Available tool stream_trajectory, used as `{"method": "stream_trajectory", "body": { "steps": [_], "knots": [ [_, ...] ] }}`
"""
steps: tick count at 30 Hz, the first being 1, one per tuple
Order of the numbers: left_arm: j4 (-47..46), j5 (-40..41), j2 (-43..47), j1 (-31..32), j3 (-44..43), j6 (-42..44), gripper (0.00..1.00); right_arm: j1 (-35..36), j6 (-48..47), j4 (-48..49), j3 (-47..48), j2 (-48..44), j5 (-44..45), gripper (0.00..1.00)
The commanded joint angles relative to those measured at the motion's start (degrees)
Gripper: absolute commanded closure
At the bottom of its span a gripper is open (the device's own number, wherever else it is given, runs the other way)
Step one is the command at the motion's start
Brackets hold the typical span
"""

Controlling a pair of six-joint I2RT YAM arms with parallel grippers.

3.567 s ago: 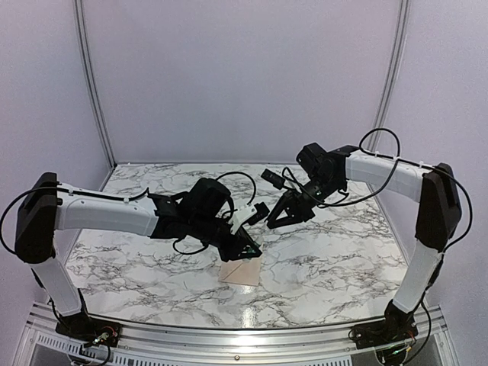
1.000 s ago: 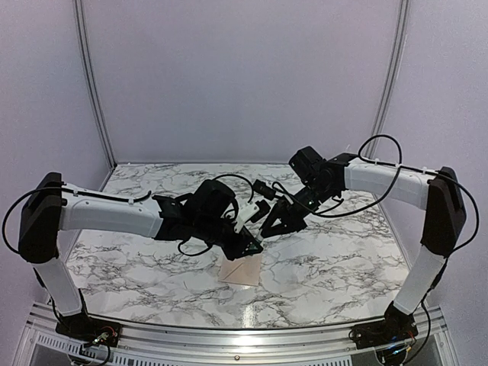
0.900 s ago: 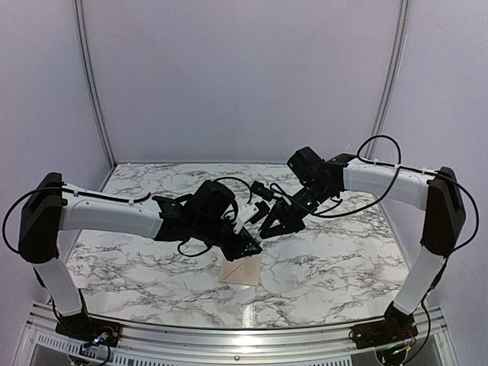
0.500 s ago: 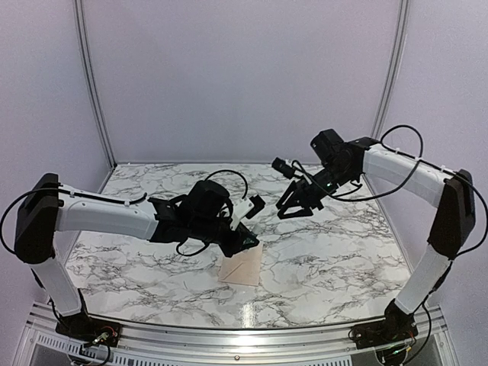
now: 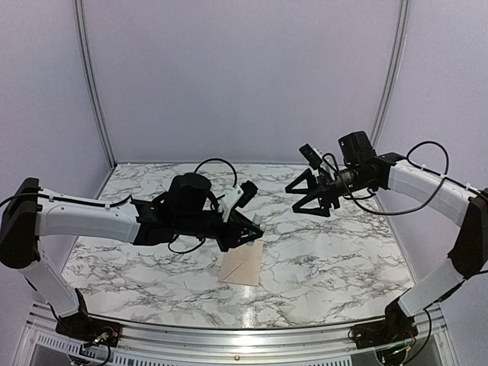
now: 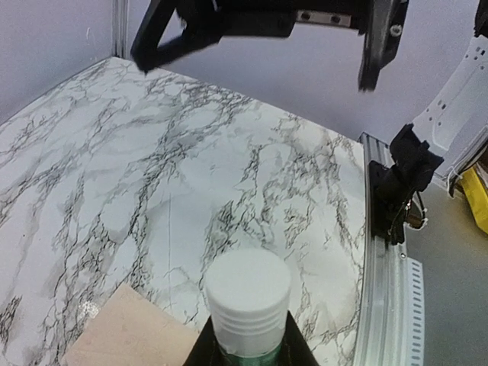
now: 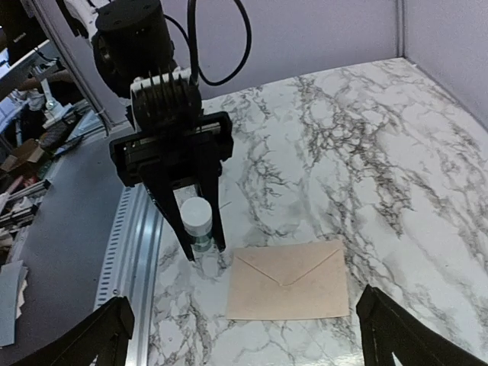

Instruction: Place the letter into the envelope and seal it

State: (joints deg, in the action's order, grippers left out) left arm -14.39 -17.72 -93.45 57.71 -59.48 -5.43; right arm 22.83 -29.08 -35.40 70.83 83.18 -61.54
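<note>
The envelope [image 5: 242,267] lies flat on the marble table [image 5: 335,252] with its triangular flap folded down; it also shows in the right wrist view as the envelope [image 7: 290,282] and as one peach corner [image 6: 130,332] in the left wrist view. My left gripper [image 5: 245,227] hovers over its far end, shut on a glue stick [image 6: 248,301] with a white cap and green body; the glue stick [image 7: 197,221] points towards the envelope. My right gripper [image 5: 296,198] hangs high over the table's right half, open and holding nothing. The letter shows in no view.
An aluminium rail [image 6: 377,252] runs along the near table edge, with the right arm's base [image 6: 404,175] bolted on it. Purple walls close the back and sides. Marble shows all around the envelope.
My right gripper has drawn back up and to the right, away from the glue stick, and opened wide. The left gripper has risen slightly, still holding the glue stick.
</note>
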Motion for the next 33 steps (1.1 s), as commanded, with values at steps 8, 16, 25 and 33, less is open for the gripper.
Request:
{"method": "stream_trajectory", "body": {
  "steps": [8,16,25,33],
  "knots": [
    [-13.2,-5.4,1.1,-0.1,1.2,-6.5,1.0,8.6,11.9,17.6,-1.7,1.3,-11.7,0.19],
    [-16.2,-6.3,-0.4,0.2,0.6,-6.6,1.0,11.2,21.5,25.5,-1.8,4.7,-14.3,0.38],
    [-16.7,-6.6,-1.7,0.2,-0.7,-6.5,1.0,11.7,26.2,29.5,-1.9,6.9,-15.6,0.59],
    [-16.7,-6.1,-3.1,0.2,-2.7,-5.6,1.0,11.7,26.9,29.7,-2.3,7.9,-15.4,0.78]
  ]
}}
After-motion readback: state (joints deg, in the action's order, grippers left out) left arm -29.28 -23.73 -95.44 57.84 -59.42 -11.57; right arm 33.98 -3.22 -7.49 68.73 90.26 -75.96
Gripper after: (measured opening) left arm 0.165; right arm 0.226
